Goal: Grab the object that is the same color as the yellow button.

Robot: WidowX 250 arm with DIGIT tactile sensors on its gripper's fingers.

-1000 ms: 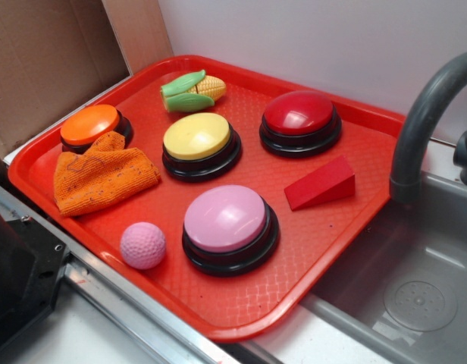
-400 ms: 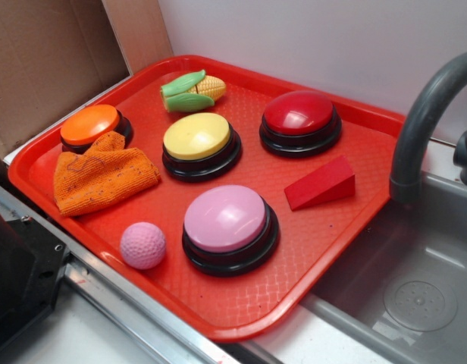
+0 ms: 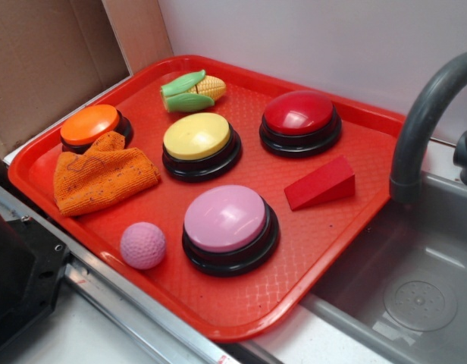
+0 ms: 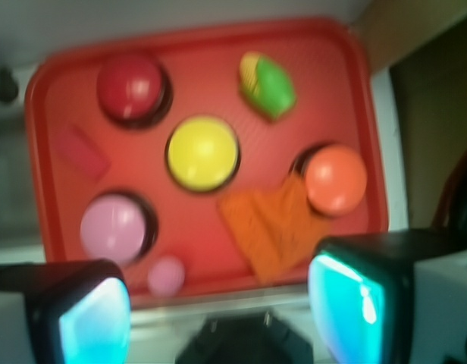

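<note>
Nothing is being grasped yet. The gripper [image 4: 218, 303] is hanging high above the near edge of the red tray [image 3: 241, 322], its two fingers [image 4: 93, 315] spread wide apart with only air between them, and it is not showing at all in the exterior view.

The toy corn [image 3: 192, 91] is lying untouched on its side at about 11 o'clock on the tray in the exterior view, just beyond the yellow button [image 3: 197, 136] and close to it without touching. In the blurred wrist view the same corn [image 4: 267, 85] is sitting at roughly 1 o'clock from the yellow button [image 4: 202, 152], far up the frame from the fingers.

Around them the orange cloth [image 3: 101, 176], the pink ball [image 3: 142, 245], the pink button [image 3: 226, 220], the red button [image 3: 299, 114], the orange button [image 3: 90, 123] and the red wedge [image 3: 321, 183] are all resting undisturbed.

By my reckoning the whole job is remaining: travelling out over the yellow button to the far side, coming down over the corn, and closing on it.
</note>
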